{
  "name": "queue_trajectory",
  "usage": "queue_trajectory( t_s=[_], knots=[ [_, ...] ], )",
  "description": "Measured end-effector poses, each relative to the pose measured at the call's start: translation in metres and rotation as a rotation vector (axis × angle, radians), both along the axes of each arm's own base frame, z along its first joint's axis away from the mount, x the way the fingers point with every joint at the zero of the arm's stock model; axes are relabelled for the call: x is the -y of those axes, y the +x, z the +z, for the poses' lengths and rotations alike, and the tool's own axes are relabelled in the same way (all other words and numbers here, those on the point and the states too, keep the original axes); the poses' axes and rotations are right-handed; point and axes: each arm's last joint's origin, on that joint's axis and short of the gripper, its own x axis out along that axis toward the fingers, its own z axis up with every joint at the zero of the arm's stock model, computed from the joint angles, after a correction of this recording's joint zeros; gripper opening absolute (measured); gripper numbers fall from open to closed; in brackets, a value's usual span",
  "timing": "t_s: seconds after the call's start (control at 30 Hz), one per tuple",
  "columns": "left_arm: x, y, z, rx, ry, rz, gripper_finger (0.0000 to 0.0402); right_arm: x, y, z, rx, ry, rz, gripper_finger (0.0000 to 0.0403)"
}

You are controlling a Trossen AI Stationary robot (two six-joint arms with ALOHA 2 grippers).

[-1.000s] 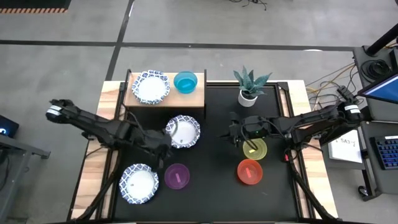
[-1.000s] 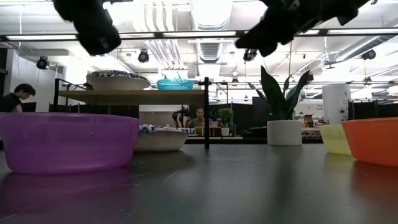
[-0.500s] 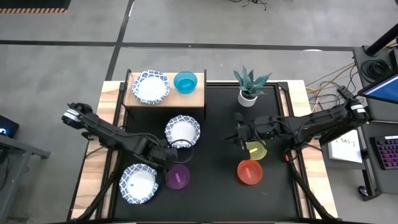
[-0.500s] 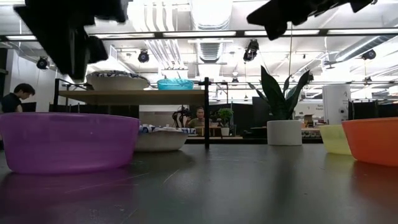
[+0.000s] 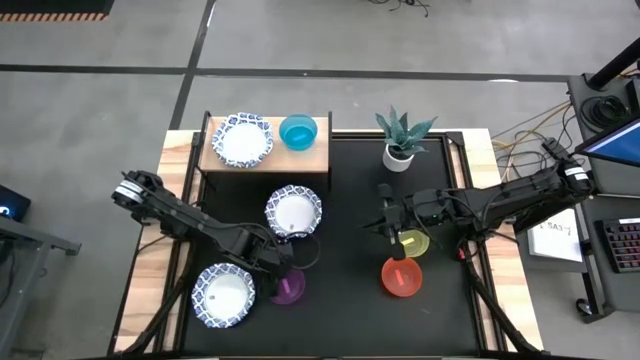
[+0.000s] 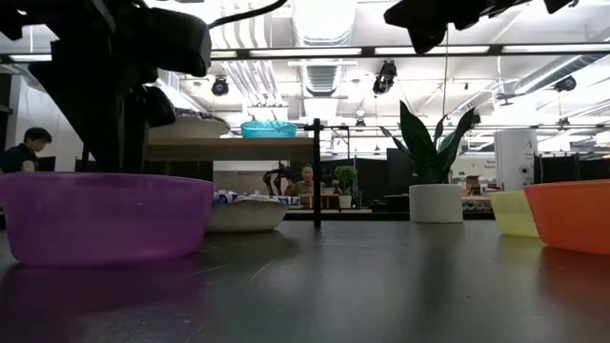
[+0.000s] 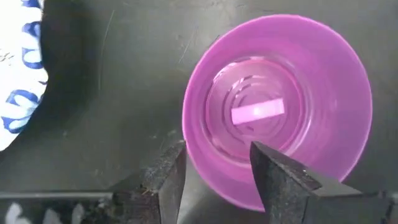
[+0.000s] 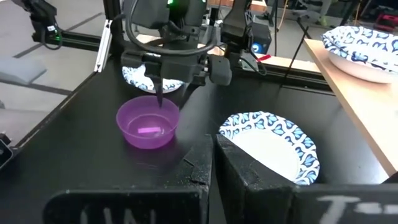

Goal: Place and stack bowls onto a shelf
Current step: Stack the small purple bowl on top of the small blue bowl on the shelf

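One translucent purple bowl [image 7: 278, 112], pale label inside, rim between the left gripper's [image 7: 214, 163] parted jaws.

Premises: open-plan robotics lab or workshop. Evidence: exposed ceiling ducts [image 6: 319, 38] and strip lights, track spotlights [image 6: 219, 87], bare concrete floor [image 5: 400, 40]. The black tabletop [image 5: 345, 300] stands on a wooden bench. Loose cables [image 5: 525, 130], a monitor [image 5: 615, 140] and keyboard [image 5: 622, 245] sit at 3 o'clock. People [image 6: 305, 178] are seated at desks in the background.
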Motion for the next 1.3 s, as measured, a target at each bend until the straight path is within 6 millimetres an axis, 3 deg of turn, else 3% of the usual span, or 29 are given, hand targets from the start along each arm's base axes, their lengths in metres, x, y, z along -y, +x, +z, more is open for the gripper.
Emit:
queue_trajectory(
  t_s=[0.33, 0.63, 0.77, 0.97, 1.3],
  knots=[
    [0.002, 0.003, -0.020, 0.054, -0.050, 0.000, 0.0138, 0.000, 0.000, 0.000, -0.002, 0.014, -0.004, 0.0009],
    [0.002, 0.002, -0.019, 0.054, -0.067, -0.005, 0.0039, 0.000, 0.001, -0.001, -0.006, 0.019, -0.005, 0.0009],
    [0.001, 0.001, -0.006, 0.084, -0.097, -0.009, 0.0013, 0.000, 0.003, -0.004, -0.019, 0.024, -0.007, 0.0009],
    [-0.006, -0.013, 0.011, 0.060, -0.017, -0.001, 0.0048, -0.001, 0.005, -0.006, -0.029, 0.024, -0.008, 0.0009],
    [-0.011, -0.013, -0.012, 0.094, 0.020, 0.015, 0.0163, -0.001, 0.005, -0.006, -0.032, 0.043, -0.014, 0.0009]
  ],
)
